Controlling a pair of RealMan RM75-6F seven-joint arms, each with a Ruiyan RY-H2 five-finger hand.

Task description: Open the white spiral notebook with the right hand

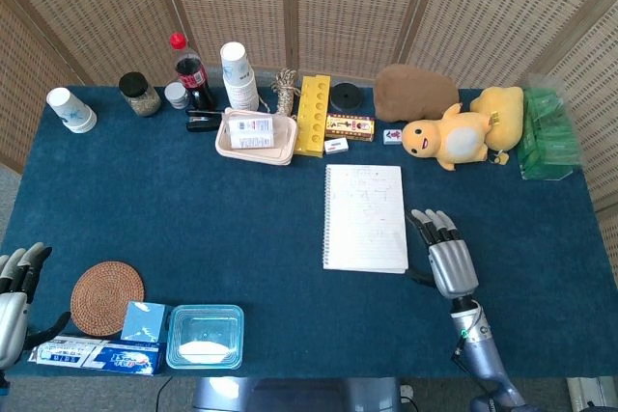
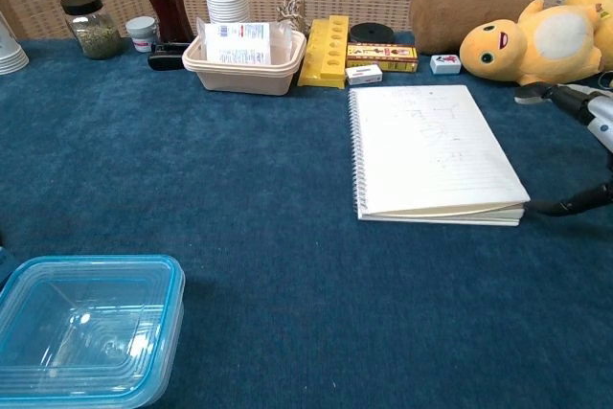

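Dark blue carpeted table, white lined spiral notebook, yellow and white plush toy, clear blue-rimmed plastic box, round brown woven coaster, silver and black right hand

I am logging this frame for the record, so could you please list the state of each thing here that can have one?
white spiral notebook: flat on the table, top sheet at its right corner slightly lifted
right hand: beside the notebook's right edge, holding nothing
left hand: at the table's near left corner, empty
cola bottle: upright, red cap on
glass jar: upright, lid on
blue plastic container: open
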